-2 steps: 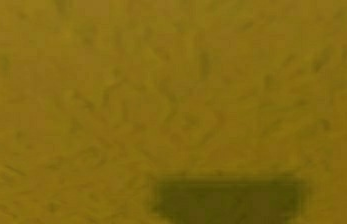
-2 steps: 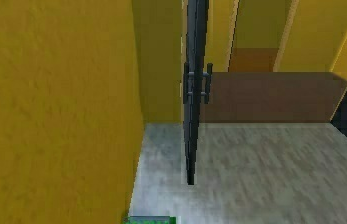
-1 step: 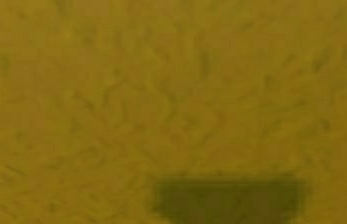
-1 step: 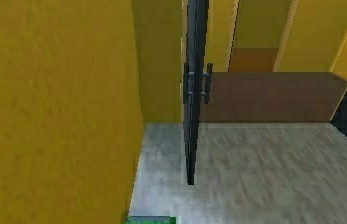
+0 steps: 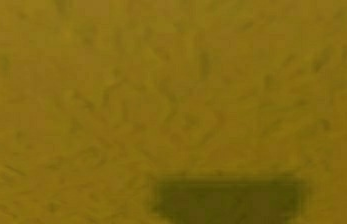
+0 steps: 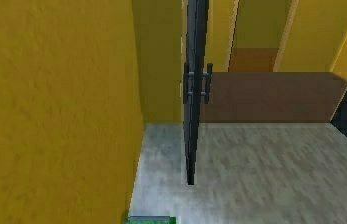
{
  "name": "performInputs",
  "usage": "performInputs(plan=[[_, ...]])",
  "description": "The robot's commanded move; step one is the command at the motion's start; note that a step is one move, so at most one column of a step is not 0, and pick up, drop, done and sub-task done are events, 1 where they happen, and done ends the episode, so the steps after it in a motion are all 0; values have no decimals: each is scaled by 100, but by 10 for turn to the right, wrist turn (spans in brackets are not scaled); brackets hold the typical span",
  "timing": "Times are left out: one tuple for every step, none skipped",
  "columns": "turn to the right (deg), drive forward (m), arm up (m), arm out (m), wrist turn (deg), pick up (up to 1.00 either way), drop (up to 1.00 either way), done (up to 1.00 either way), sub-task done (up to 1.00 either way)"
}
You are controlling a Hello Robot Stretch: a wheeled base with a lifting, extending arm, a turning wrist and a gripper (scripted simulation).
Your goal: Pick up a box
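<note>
Straight ahead, very close, there is a mottled mustard-yellow surface (image 5: 171,90), most likely a wall. Low on it, right of the middle, sits a dark olive patch (image 5: 229,200) with soft edges. I cannot tell what it is.

Out to the arm side, a plain yellow wall (image 6: 56,100) stands close on the left and runs away from me to a corner. Just right of that corner a dark door (image 6: 194,130) is seen edge-on, a thin upright slab from the top of the view down to the floor. A pair of dark handles (image 6: 196,85) sticks out about halfway up it, one on each face. The grey floor (image 6: 271,170) spreads out to the right of the door and toward me, faintly streaked.

At the far side of that floor a long brown low panel (image 6: 271,98) runs rightward from the door. Whether it is a counter, a cabinet front or part of the wall is unclear. Above it there are more yellow wall faces (image 6: 316,35), with a narrow upright opening (image 6: 253,35) between them.

Nearest of all, at the foot of the left wall, a small green thing (image 6: 151,219) with a pale rim lies on the floor, cut off by the bottom edge of the view. Too little of it shows to say whether it is the box. As for the gripper, I cannot tell what state it is in.
</note>
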Motion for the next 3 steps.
performInputs(plan=[[0, 0, 0, 0, 0, 100, 0, 0, 0], [0, 0, 10, 0, 0, 0, 0, 0, 0], [0, 0, 0, 0, 0, 0, 0, 100, 0]])
